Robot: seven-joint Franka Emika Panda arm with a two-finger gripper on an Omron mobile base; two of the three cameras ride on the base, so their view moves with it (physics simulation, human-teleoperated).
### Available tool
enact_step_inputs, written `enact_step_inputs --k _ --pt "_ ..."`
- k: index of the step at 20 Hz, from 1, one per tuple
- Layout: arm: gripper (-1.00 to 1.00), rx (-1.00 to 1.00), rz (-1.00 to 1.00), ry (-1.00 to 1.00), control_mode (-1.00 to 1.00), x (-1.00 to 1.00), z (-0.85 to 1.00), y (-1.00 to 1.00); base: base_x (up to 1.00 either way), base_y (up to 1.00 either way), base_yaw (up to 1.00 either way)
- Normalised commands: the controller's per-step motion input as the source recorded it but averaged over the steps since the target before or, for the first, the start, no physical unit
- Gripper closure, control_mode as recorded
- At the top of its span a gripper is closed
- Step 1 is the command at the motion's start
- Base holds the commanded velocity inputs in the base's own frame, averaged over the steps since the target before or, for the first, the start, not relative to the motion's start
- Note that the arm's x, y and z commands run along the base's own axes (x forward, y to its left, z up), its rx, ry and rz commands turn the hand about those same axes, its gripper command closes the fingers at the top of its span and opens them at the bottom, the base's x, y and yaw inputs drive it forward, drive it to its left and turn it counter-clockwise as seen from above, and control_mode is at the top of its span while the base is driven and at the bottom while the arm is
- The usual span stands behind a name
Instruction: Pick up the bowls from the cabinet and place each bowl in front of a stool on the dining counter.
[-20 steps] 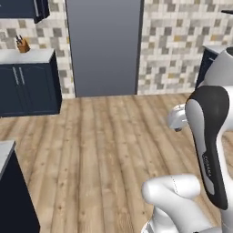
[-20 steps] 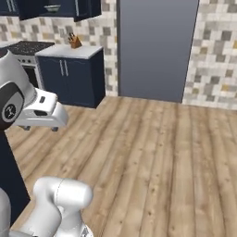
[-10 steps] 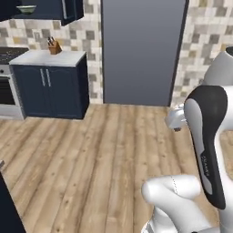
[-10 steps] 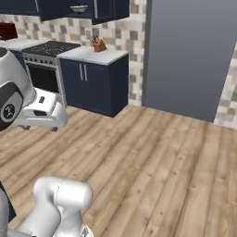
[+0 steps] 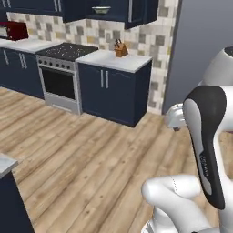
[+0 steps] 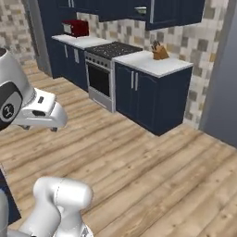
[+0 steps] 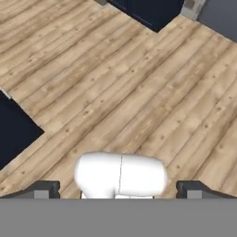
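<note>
The gripper [image 7: 118, 190] hangs over bare wooden floor [image 7: 139, 83], its two dark fingertips [image 7: 44, 189] standing far apart at the bottom corners of the hand view, with a white joint of the robot's own arm showing between them.

One of the bowls [image 5: 101, 9] sits high in an open niche among the navy upper cupboards [image 5: 132, 9], above the stove [image 5: 61, 75] (from the right base view just its rim [image 6: 140, 10] peeks out beside a cupboard door). It looks cream with a darker foot, though it is too small to read any pattern. It lies well apart from the fingers, up on the far wall, while the hand points down at the floor near the robot's own base.

Below the bowl, a white worktop [image 5: 113, 60] tops a navy low cupboard [image 5: 111, 91], and a knife block [image 5: 120, 48] stands near the back edge of that worktop. A red appliance [image 6: 77, 28] rests on the worktop on the other side of the stove, close to the wall. A grey door [image 5: 205, 41] fills the wall beside the tiled backsplash [image 5: 154, 54].

A corner of pale counter [image 5: 5, 164] on a navy base shows at the lower left edge of the left base view.
</note>
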Motion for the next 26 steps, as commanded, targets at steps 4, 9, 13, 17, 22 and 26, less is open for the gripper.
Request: enact_step_inputs --k 4,9,13,17,22,26 --pt "-1.00 0.00 0.00 0.00 1.00 0.00 0.00 0.00 0.98 -0.35 0.73" --pt "-1.00 0.00 0.00 0.00 1.00 0.00 0.00 0.00 0.94 -0.48 0.69" --pt "-1.00 0.00 0.00 0.00 1.00 0.00 0.00 0.00 0.91 -0.62 0.62" --pt "-1.00 0.00 0.00 0.00 1.00 0.00 0.00 0.00 0.92 -0.76 0.52" --pt "-1.00 0.00 0.00 0.00 1.00 0.00 0.00 0.00 0.93 -0.59 0.24" --pt "-1.00 0.00 0.00 0.00 1.00 0.00 0.00 0.00 1.00 -0.11 0.02"
